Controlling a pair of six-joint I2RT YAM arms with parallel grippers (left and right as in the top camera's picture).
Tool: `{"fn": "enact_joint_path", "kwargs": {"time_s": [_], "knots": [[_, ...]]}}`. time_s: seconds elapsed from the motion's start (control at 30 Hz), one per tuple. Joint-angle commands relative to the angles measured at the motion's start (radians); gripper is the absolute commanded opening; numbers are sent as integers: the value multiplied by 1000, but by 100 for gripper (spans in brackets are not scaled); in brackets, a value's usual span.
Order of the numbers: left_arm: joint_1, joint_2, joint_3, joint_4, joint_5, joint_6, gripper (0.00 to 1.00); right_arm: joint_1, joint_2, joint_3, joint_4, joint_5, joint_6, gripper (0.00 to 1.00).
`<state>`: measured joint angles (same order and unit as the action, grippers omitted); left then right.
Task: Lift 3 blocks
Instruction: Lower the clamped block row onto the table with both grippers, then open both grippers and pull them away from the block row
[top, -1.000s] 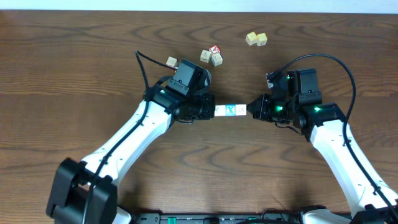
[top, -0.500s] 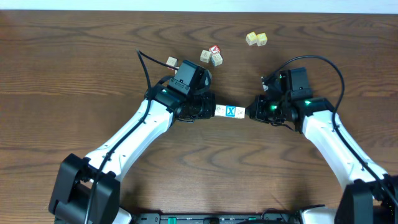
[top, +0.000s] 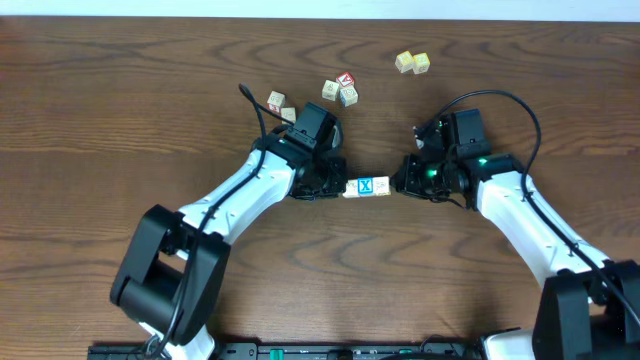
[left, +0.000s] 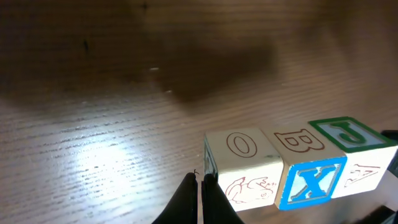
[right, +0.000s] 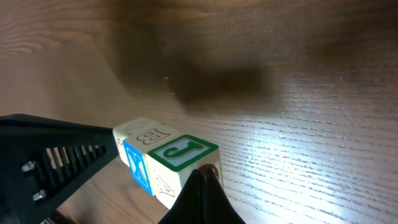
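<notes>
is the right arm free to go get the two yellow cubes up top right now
Probably not: the right gripper, shut, presses one end of the three-block row against the left gripper. Leaving would likely drop it. The path to the yellow cubes looks open.

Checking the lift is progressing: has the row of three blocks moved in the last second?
Yes, slightly. In the overhead view the row of three blocks sits lower in frame, farther from the yellowish pair near the top.
</notes>
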<state>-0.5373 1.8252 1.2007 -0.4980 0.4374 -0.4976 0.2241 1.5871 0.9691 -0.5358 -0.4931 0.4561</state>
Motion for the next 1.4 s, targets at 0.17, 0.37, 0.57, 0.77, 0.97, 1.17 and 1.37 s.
{"fn": "enact_joint_path", "kwargs": {"time_s": [0.17, 0.37, 0.57, 0.77, 0.97, 1.17, 1.37], "knots": [[-32, 50, 12, 47, 127, -18, 7, 62, 103, -16, 37, -158, 11, 1], [-32, 77, 12, 48, 127, -17, 7, 68, 183, -16, 67, -124, 11, 1], [-32, 98, 12, 55, 103, -17, 7, 68, 227, -16, 76, -97, 12, 1], [-32, 123, 12, 54, 93, -16, 7, 68, 224, -16, 76, -27, 12, 1], [-32, 123, 12, 24, 3, -17, 7, 64, 223, -11, 74, 47, 10, 1], [-31, 121, 13, -36, -145, -16, 7, 64, 223, 14, 45, 110, -2, 1], [-31, 100, 23, -89, -280, -16, 7, 63, 223, 105, -113, 283, -10, 1]]}}
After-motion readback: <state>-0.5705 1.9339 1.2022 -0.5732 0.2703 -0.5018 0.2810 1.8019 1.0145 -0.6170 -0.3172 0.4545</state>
